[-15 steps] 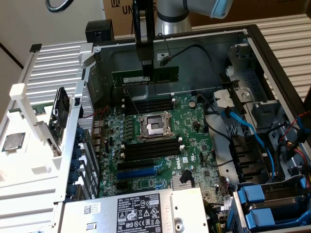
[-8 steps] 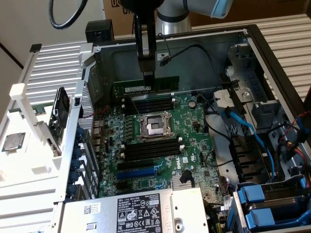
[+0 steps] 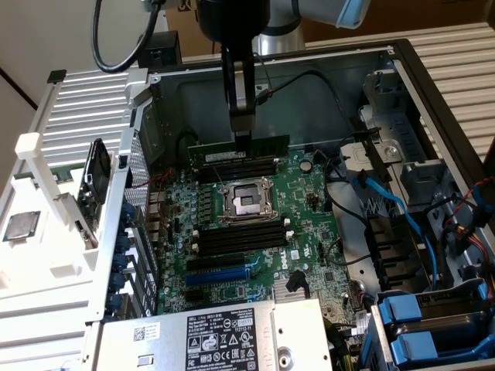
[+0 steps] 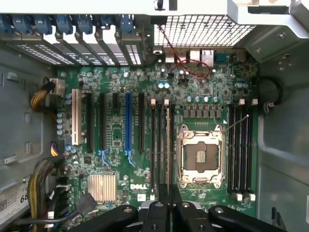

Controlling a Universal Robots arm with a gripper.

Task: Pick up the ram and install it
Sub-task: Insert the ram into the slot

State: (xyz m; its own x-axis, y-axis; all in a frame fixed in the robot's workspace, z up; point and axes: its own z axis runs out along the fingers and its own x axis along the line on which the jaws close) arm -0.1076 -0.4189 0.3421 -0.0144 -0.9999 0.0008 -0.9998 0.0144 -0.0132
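The ram (image 3: 267, 144) is a long dark-green stick, held level and on edge inside the open computer case. My gripper (image 3: 242, 141) comes down from above and is shut on the stick's middle. The stick hangs well above the board, in line with the black memory slots (image 3: 236, 166) on the near side of the processor socket (image 3: 246, 201). It does not touch a slot. In the wrist view the ram (image 4: 168, 140) shows edge-on as a thin line running out from my gripper (image 4: 169, 193), lined up along the memory slots (image 4: 157, 145) beside the socket (image 4: 200, 157).
More black memory slots (image 3: 240, 236) lie on the socket's far side. Blue cables (image 3: 387, 201) and drive bays (image 3: 433, 325) crowd the exterior view's right. A labelled metal box (image 3: 216, 336) sits at the front. A square processor chip (image 3: 21, 226) rests on the white panel outside the case.
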